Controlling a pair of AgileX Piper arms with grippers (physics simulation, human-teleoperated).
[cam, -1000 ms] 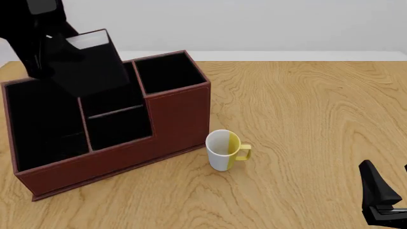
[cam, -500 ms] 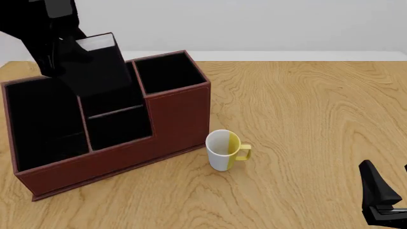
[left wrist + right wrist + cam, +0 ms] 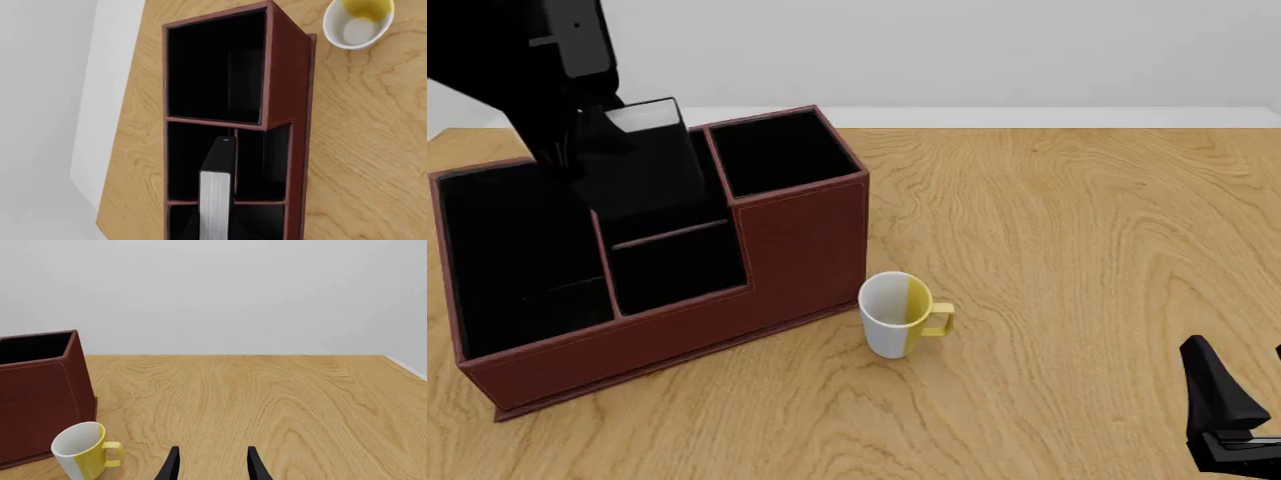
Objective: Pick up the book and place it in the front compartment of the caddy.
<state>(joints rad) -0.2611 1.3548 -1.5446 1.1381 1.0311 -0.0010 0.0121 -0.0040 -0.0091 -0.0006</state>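
At upper left of the front view the left gripper (image 3: pixel 587 130) pinches the black book (image 3: pixel 641 160) in its fingers, tilted above the caddy's (image 3: pixel 801 240) middle cells, while the right gripper (image 3: pixel 212 462) at lower right hangs with fingers spread over the counter (image 3: pixel 1068 250).
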